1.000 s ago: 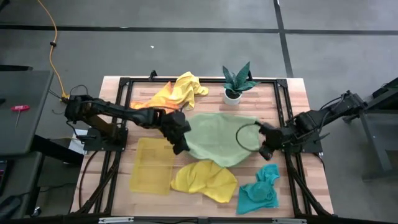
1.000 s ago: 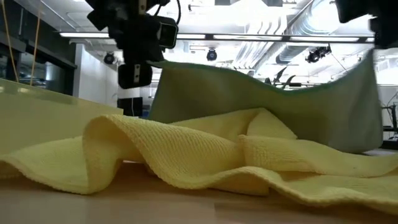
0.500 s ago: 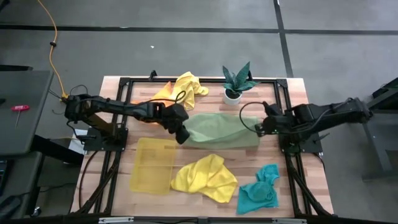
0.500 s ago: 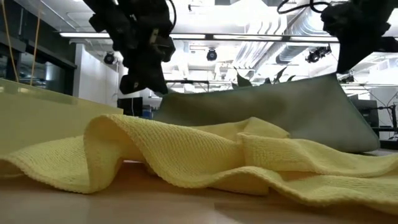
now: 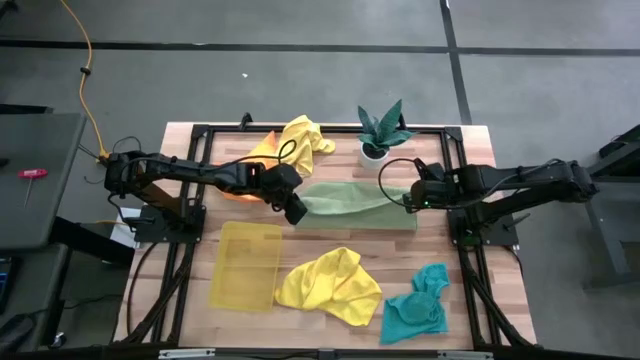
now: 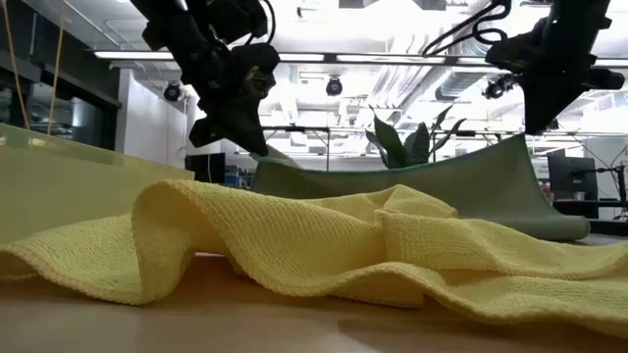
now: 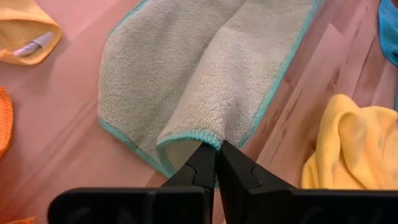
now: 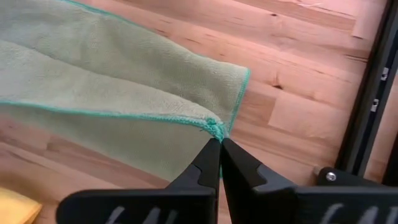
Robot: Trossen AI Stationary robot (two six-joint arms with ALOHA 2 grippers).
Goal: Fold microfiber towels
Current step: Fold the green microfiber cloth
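The work surface is a pale wooden table [image 5: 330, 235] with a black frame, standing on a grey floor crossed by dark lines. The low view shows a room behind with bright ceiling strip lights and exposed ducting. At the far edge of the table stands a small potted plant [image 5: 381, 130]; a translucent yellow tray [image 5: 245, 265] lies toward the near left. The green towel [image 5: 352, 203] lies across the middle of the table as a long band, doubled over on itself, its lower layer flat on the wood. The left gripper [image 5: 296, 211] is clamped tight on the towel's left end, pinching a teal-stitched corner held well above the layer beneath. The right gripper [image 5: 409, 199] is likewise clamped on the corner at the right end, above the folded edge. In the low view the towel sags between the two raised ends. A yellow towel [image 5: 329, 285] lies crumpled at the near edge, a teal towel [image 5: 417, 307] beside it to the right. A second yellow towel [image 5: 300, 140] and an orange towel [image 5: 248, 160] are heaped at the far left.
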